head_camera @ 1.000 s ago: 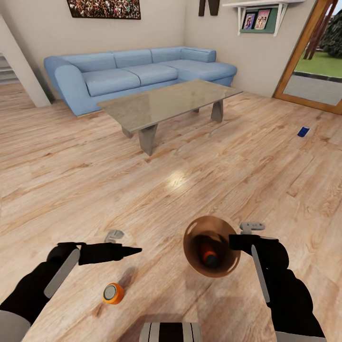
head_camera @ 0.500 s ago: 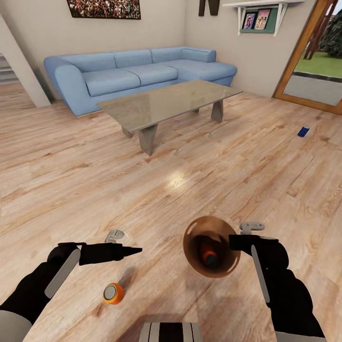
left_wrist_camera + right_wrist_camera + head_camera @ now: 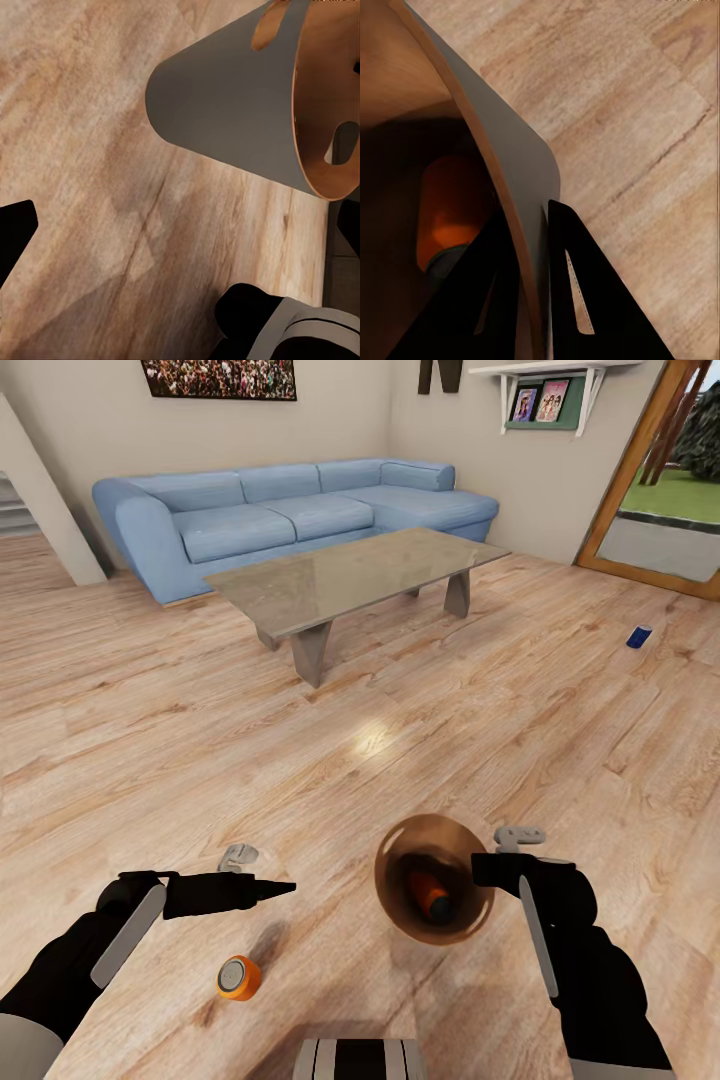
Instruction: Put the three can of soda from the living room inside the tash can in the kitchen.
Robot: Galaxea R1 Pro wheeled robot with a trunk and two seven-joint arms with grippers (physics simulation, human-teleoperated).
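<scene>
One orange soda can (image 3: 432,897) already lies inside the brown trash can (image 3: 400,905), which the right gripper (image 3: 482,869) holds above the light wood floor (image 3: 400,690) of the living room. In the right wrist view the jaws are pinched on the bin's rim, one finger inside the copper-brown wall and one outside, with the orange can resting low in the bin beside them.

A second orange can (image 3: 239,977) stands upright on the floor near the robot's base, below and just beside the left gripper (image 3: 282,885). That gripper reaches out level over the floor and holds nothing; whether its jaws are parted or together cannot be told from these views. The left wrist view looks across at the grey outer wall of the bin (image 3: 232,112) and its cut-out handle hole.

The third can, dark blue (image 3: 639,636), lies on the floor well apart from the robot, over toward the wood-framed glass door (image 3: 640,470) on the right side of the room. Beyond the robot, the low grey tabletop (image 3: 350,575) of the coffee table is bare, with the light-blue corner sofa (image 3: 290,510) behind it.

Judging by this layout, roughly a third of the collecting is done. Still to do: pick up the near orange can and drop it in the bin, fetch the blue one, then carry the bin to the kitchen.
</scene>
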